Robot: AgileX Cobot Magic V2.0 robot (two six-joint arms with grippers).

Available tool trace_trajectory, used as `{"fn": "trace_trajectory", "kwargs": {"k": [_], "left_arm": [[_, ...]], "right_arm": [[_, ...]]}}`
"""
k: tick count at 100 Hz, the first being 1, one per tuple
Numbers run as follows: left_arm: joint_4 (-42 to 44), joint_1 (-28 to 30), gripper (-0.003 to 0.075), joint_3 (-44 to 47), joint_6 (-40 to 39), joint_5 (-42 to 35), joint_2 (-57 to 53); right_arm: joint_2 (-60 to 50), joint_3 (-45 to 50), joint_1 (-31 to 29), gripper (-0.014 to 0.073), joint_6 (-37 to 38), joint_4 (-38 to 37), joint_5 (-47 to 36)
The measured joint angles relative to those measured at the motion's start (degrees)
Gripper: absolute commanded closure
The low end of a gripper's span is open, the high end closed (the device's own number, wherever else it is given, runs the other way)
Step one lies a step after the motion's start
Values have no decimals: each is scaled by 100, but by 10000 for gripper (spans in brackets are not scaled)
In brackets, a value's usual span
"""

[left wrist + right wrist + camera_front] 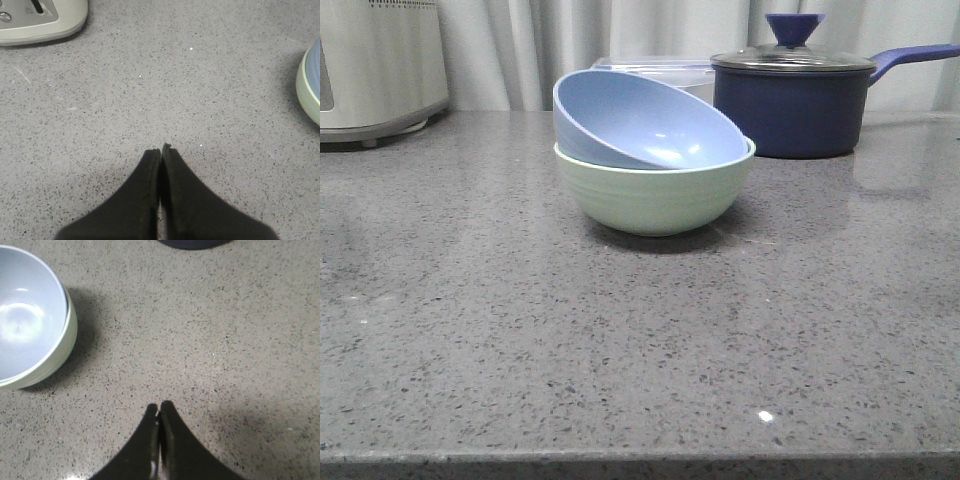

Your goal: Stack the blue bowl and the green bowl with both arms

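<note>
The blue bowl [640, 122] rests tilted inside the green bowl [655, 195] at the middle of the counter, its left side raised. In the right wrist view the blue bowl [25, 322] sits within the green bowl [67, 340], well away from my right gripper [160, 409], which is shut on nothing. The left wrist view catches only an edge of the green bowl [306, 92] with a sliver of the blue bowl [315, 70] inside; my left gripper [160, 150] is shut and empty over bare counter. Neither arm shows in the front view.
A dark navy lidded saucepan [800, 105] stands behind the bowls to the right, with a clear plastic container [650, 68] beside it. A white appliance [380, 65] stands at the back left, also the white appliance [42, 20] in the left wrist view. The grey speckled countertop [620, 360] ends at the front edge.
</note>
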Motion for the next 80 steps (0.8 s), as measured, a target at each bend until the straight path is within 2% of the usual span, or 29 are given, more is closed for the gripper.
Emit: {"fn": "trace_trajectory", "kwargs": {"k": [31,60,80], "left_arm": [[12,0,741,1470,0,-841,-1653],[12,0,741,2300,0,-946,-2911],[12,0,741,2498,0,-946,-3471]], "right_arm": [[-1300,898,0,636,0,-98,-427],[-2527,1645,0,636,0,-133,-662],[-2842,1756,0,636,0,-133,-667]]}}
